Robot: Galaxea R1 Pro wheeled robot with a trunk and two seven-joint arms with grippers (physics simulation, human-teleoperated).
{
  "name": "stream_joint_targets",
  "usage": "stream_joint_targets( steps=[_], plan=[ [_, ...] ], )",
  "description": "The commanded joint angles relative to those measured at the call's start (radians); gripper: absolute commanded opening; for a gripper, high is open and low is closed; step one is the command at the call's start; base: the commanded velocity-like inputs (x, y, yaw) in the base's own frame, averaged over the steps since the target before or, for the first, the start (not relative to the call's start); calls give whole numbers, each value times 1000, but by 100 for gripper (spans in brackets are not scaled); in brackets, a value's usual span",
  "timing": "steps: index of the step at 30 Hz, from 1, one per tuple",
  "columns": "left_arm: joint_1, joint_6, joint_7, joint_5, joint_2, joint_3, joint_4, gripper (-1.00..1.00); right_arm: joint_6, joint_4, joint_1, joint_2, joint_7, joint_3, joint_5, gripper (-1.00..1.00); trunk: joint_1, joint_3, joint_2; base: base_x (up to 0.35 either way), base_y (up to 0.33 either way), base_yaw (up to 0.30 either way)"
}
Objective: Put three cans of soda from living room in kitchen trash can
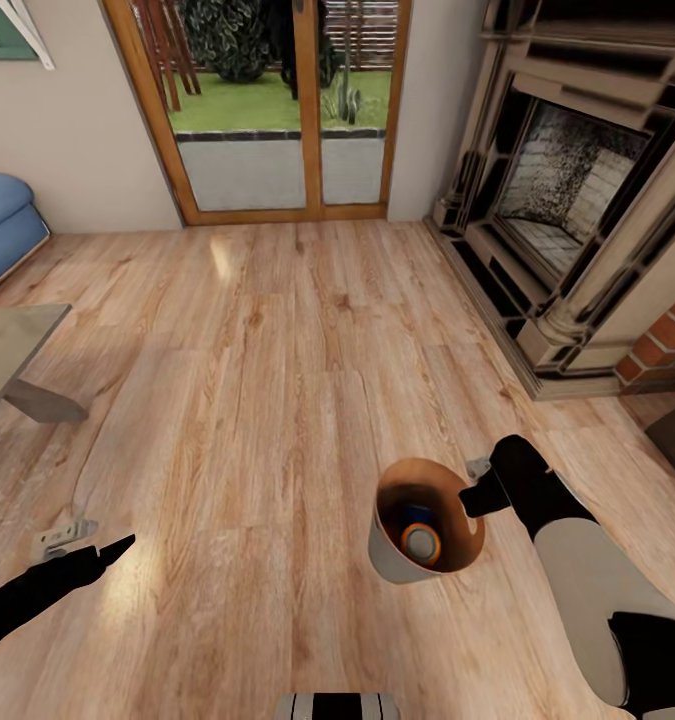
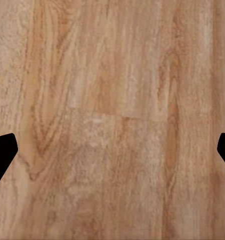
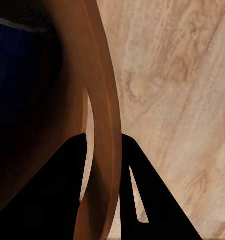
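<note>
The trash can [image 1: 392, 562], pale grey outside and coppery inside, is low in the head view over the wood-plank floor. My right gripper [image 1: 474, 497] is shut on its rim [image 3: 105, 125], one finger inside the wall and one outside. An orange soda can [image 1: 421, 543] lies inside it, with a dark blue can [image 1: 414, 518] beside it. In the right wrist view the blue can [image 3: 22, 75] shows within the bin. A third can is hidden. My left gripper [image 2: 112, 150] hangs open over bare floor, holding nothing, and appears at the lower left [image 1: 112, 548].
A brick and stone fireplace [image 1: 567, 200] runs along the right. A grey-beige-topped table [image 1: 12, 345] and the blue sofa [image 1: 2, 225] are at the left. Wood-framed glass doors [image 1: 277, 110] face me across a wide stretch of plank floor [image 1: 277, 330].
</note>
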Motion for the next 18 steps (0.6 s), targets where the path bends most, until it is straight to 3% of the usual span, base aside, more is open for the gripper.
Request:
stream_joint_targets(
  steps=[1, 6, 18],
  plan=[
    [0, 0, 0, 0, 0, 0, 0, 100, 11, 3, -1, -2, 7, -1, -30, -100, 0, 0, 0, 0, 0, 0],
    [0, 0, 0, 0, 0, 0, 0, 100, 11, 10, -1, -7, 7, -1, -30, -100, 0, 0, 0, 0, 0, 0],
    [-1, 0, 0, 0, 0, -1, 1, 100, 11, 33, -1, -20, 7, -1, -30, -100, 46, -37, -84, 0, 0, 0]
  ],
)
